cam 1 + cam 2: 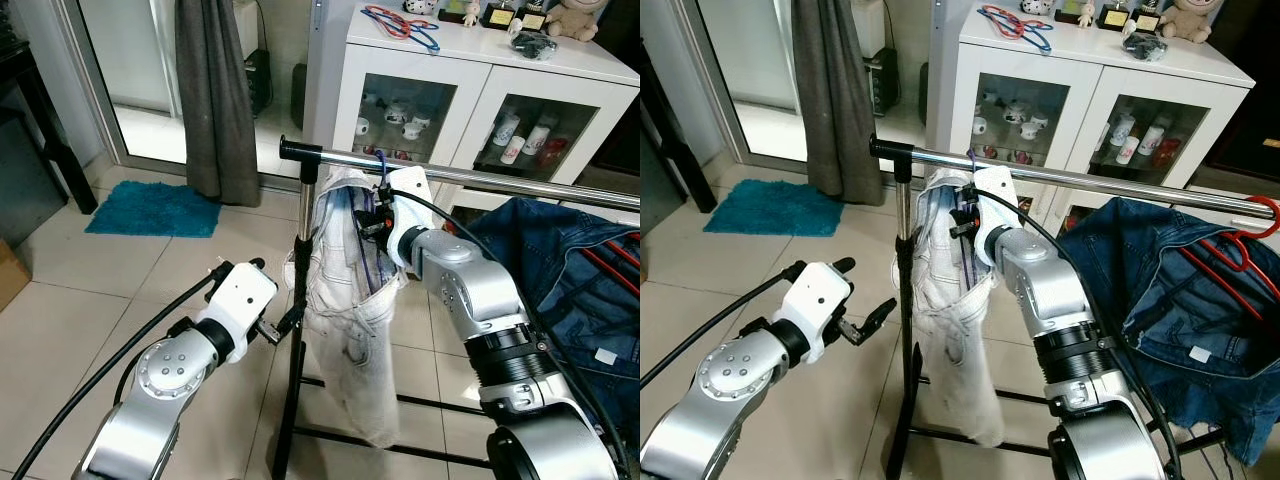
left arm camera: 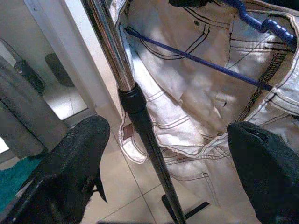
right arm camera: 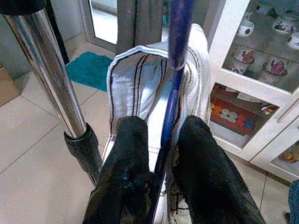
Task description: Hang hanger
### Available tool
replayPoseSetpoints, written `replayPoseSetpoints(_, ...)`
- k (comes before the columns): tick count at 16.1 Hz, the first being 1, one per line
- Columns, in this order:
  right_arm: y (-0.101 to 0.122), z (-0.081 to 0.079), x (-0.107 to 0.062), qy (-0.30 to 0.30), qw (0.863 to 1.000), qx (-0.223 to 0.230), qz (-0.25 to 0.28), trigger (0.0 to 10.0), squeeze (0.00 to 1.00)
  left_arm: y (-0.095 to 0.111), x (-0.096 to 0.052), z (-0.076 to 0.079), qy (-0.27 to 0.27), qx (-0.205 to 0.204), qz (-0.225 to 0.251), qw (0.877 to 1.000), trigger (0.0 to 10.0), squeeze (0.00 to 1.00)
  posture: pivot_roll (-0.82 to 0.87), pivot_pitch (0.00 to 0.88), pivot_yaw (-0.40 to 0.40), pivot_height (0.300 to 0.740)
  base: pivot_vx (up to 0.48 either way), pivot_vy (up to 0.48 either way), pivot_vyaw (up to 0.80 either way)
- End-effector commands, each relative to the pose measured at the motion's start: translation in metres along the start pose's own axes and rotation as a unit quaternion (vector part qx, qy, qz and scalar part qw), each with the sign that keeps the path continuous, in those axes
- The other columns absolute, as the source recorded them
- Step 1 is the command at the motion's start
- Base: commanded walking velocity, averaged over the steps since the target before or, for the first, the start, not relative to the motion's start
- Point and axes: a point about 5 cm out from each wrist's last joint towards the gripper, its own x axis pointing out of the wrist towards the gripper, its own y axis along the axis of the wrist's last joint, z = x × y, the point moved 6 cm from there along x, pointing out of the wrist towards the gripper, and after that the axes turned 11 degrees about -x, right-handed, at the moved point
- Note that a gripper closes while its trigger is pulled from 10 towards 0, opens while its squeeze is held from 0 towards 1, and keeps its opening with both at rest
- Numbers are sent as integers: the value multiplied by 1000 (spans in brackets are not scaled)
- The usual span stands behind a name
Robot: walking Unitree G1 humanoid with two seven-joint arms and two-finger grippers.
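Left eye view, going left to right: there's a teal rug [image 1: 152, 208] on the tile floor by a grey curtain [image 1: 216, 100]. The left gripper [image 1: 283, 325] sits low, fingers spread open, just beside the clothes rack's upright pole [image 1: 299, 300] but not touching it; in the left wrist view the pole runs between the two black fingertips [image 2: 74, 163] with gaps on both sides. White jeans [image 1: 352, 310] hang from the chrome rail [image 1: 470, 178] on a blue hanger [image 3: 174, 84]. Its hook is up at the rail, though I can't tell if it's fully seated. The right gripper [image 3: 161, 154] is pinched on the hanger's blue stem just under the rail. Further right a pair of blue jeans hangs on a red hanger [image 1: 1230, 250], and more hangers [image 1: 400, 24] lie on top of the white glass-door cabinet [image 1: 480, 90] behind.
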Motion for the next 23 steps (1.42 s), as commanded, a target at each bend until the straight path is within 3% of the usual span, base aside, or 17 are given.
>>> replayPoseSetpoints(1, -2, 7, 0, -9, 1000, 10, -10, 0, 0, 2, 2, 2, -8, 8, 2, 1000, 10000, 0, -29, 0, -74, 740, 0, 0, 0)
replayPoseSetpoints(13, -2, 8, -5, 0, 1000, 4, 12, 0, 0, 22, 6, 3, -8, 12, 21, 1000, 10000, 0, -29, 0, -70, 740, 0, 0, 0)
replayPoseSetpoints(17, 9, 5, -20, 24, 997, 10, 69, 0, 0, 23, 8, 1, 8, 0, 27, 1000, 10000, 0, -31, 0, -52, 740, 0, 0, 0)
replayPoseSetpoints(23, 17, 17, -48, 37, 992, 15, 123, 0, 0, 30, 5, 4, 13, -29, 49, 998, 10000, 0, -39, 0, -28, 740, 0, 0, 0)
